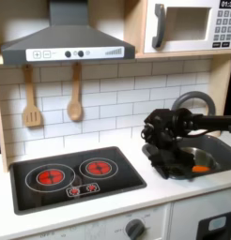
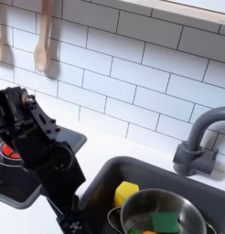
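Gripper (image 1: 162, 150) hangs at the sink (image 1: 219, 148) rim beside the pot (image 2: 165, 213); its opening cannot be told.

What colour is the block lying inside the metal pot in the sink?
Green; the block shows best in the second exterior view.

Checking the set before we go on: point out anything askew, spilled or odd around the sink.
Nothing looks spilled or broken. The one odd thing: the pot sits in the sink with a green block and an orange piece inside, a yellow block beside it. The faucet stands upright.
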Tool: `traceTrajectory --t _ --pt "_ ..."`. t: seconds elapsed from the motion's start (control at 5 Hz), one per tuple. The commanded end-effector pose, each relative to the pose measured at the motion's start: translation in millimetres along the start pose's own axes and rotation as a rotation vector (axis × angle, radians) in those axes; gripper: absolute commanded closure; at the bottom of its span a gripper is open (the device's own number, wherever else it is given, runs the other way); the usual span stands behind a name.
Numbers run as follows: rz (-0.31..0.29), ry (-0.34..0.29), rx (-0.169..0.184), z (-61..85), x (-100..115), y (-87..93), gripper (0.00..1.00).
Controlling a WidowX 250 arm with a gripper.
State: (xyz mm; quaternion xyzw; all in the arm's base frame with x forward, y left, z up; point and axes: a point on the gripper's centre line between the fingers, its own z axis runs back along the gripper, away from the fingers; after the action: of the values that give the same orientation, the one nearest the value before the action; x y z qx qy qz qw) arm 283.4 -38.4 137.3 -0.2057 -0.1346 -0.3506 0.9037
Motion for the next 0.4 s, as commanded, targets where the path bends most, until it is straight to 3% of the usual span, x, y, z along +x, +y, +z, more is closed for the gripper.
traceTrajectory --t 0.0,0.2 --pt "0.035 -0.089 0.070 11.4 2.2 7.6 0.00" --pt "0.025 -0.166 -0.063 1.4 5.7 0.7 0.00"
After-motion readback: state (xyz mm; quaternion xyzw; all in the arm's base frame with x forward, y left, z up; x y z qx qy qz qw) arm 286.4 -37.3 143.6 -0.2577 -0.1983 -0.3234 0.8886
